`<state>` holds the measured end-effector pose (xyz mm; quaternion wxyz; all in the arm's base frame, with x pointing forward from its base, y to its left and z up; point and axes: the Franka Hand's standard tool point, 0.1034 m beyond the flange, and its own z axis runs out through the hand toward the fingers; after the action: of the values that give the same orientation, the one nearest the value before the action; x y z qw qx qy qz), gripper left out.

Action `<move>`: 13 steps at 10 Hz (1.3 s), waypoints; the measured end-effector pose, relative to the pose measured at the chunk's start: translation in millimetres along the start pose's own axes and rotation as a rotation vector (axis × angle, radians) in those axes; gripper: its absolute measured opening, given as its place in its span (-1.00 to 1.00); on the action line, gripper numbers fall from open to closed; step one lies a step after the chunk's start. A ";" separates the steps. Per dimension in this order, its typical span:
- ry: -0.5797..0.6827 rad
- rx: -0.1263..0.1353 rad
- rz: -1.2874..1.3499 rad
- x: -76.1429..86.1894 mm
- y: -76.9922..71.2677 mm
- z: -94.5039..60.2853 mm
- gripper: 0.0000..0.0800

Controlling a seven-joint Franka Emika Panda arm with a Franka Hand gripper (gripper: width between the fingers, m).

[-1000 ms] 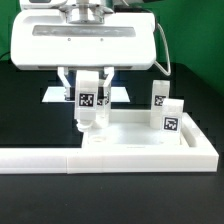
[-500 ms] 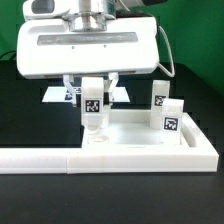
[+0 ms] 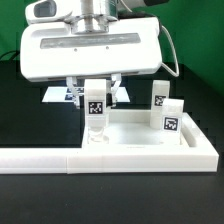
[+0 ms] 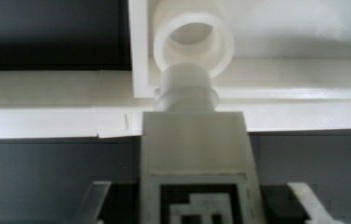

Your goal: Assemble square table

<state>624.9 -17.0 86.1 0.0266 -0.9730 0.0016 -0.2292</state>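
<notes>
Black table [image 3: 30, 190], green backdrop [image 3: 195, 50].

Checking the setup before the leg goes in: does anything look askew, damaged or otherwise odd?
Nothing stands out. The gripper holds the small white block leg upright over a corner hole of the white plastic square tabletop. Two more tagged white legs stand upright at the exterior view's right. No damage shows.
</notes>
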 end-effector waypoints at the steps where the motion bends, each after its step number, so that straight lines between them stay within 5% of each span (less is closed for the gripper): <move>1: 0.008 -0.004 -0.002 -2.6 -4.5 0.5 -0.28; 8: 0.002 -0.015 -0.001 -16.1 -4.1 11.5 -0.28; 13: 0.054 -0.047 -0.013 -19.8 -6.2 20.3 -0.28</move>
<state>616.2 -9.5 59.5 0.0020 -0.9668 0.0013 -0.2554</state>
